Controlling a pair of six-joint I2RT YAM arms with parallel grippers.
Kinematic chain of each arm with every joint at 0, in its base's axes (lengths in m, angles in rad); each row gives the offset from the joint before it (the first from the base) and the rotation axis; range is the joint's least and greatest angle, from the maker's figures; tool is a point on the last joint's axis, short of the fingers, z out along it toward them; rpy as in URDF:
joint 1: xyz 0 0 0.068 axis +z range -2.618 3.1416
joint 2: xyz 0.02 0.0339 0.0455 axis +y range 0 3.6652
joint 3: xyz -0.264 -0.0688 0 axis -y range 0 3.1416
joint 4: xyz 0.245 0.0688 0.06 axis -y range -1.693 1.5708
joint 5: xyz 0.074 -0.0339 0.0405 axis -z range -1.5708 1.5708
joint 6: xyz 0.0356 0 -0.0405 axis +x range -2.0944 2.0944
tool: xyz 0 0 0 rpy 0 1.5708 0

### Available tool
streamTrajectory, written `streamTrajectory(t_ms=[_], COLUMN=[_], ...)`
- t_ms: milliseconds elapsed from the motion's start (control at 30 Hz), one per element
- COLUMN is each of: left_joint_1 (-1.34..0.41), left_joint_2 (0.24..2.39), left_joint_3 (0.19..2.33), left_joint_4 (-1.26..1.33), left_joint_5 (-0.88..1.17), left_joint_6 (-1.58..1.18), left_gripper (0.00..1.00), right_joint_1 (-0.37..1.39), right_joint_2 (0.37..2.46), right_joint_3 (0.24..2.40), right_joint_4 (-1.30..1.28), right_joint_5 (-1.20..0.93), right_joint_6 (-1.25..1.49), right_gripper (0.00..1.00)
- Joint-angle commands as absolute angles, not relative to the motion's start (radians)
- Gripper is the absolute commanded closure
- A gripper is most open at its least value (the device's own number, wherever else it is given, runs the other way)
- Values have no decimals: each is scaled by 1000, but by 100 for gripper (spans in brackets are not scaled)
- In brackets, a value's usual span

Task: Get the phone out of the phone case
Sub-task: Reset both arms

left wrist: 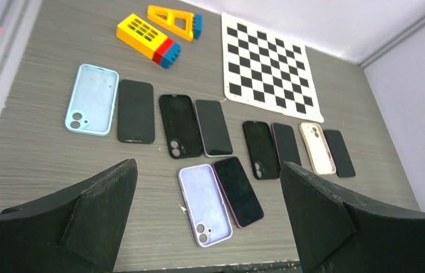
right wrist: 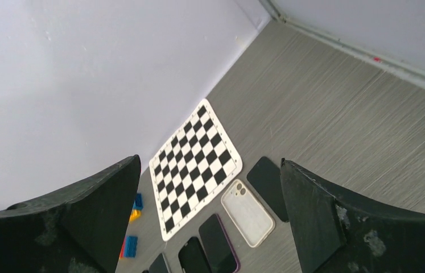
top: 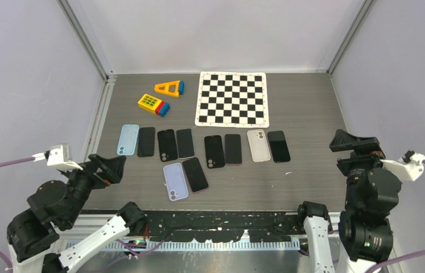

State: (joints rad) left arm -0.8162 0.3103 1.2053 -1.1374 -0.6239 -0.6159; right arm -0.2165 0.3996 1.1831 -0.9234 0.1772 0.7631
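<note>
Left end effector (left wrist: pixel 207 168) and right end effector (right wrist: pixel 210 161) gape empty. Phone (left wrist: pixel 238 190) ahead of left: likely stiff, slick; pinch case (left wrist: pixel 204 205) rim.

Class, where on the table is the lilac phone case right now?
In the top view the lilac phone case lies left of centre on the table, towards its near edge, with a dark phone close on its right.

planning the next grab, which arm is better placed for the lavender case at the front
Probably left. The lavender case lies left of centre, nearer the open left claw, whose wrist view frames it. The right claw sits at the far right edge.
</note>
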Motion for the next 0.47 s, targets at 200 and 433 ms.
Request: streamTrajectory(t_ms=[200, 433], left_joint_1=[-804, -802], left_joint_2=[283, 271], left_joint_3=[1230, 1216], left_joint_4=[-1134, -1144], left_joint_5=[-700, -705], left_joint_6=[-571, -586], left_gripper=[0, 0], right_joint_1=[-217, -218], right_joint_2=[368, 373], right_joint_3=[1253, 1231], right_joint_4=[-936, -923], right_joint_5=[307, 286], right_joint_6=[770, 789], right_gripper=[1, 1])
